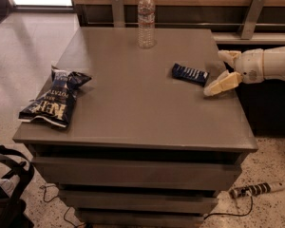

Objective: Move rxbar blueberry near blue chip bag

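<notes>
Rxbar blueberry (190,74) lay flat on the table (133,108), navy with white stripes; gripper (214,74) just beside it, fingers spread, empty.

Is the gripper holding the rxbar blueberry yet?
No: the open gripper is just beside the rxbar blueberry, which lies flat on the table.

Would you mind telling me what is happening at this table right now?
The robot's gripper is at the table's right side, open and holding nothing, just right of the rxbar blueberry, which lies flat and not yet grasped. The blue chip bag lies at the left edge, far from the bar. A water bottle stands upright at the back.
</notes>
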